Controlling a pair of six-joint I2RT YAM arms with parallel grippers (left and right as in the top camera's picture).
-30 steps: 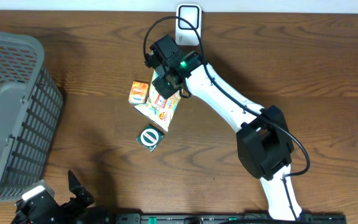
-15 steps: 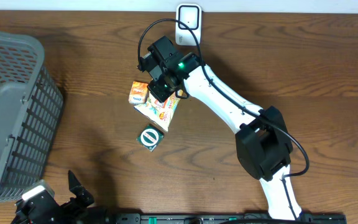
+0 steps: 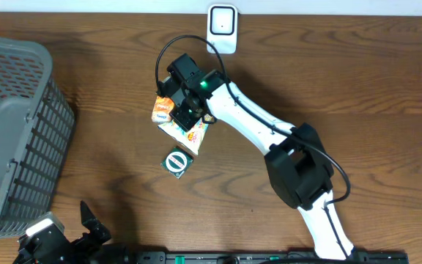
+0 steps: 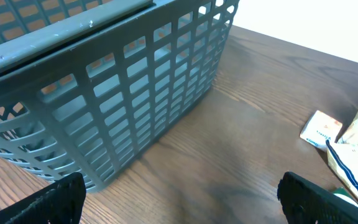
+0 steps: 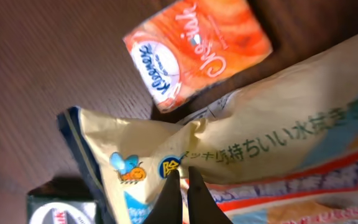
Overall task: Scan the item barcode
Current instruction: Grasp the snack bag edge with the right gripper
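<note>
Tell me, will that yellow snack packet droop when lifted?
Probably floppy: the yellow packet lies puckered below the right gripper. Likely light, being a thin flat pouch. Its glossy film might slip.

The right arm now reaches further left than a second ago, its elbow shifted left with it. Its wrist sits over the upper end of the snack bag (image 3: 190, 136), beside the orange box (image 3: 163, 110). The right gripper (image 5: 180, 180), partly open before, now has its jaws drawn together, just above the bag's film.
</note>
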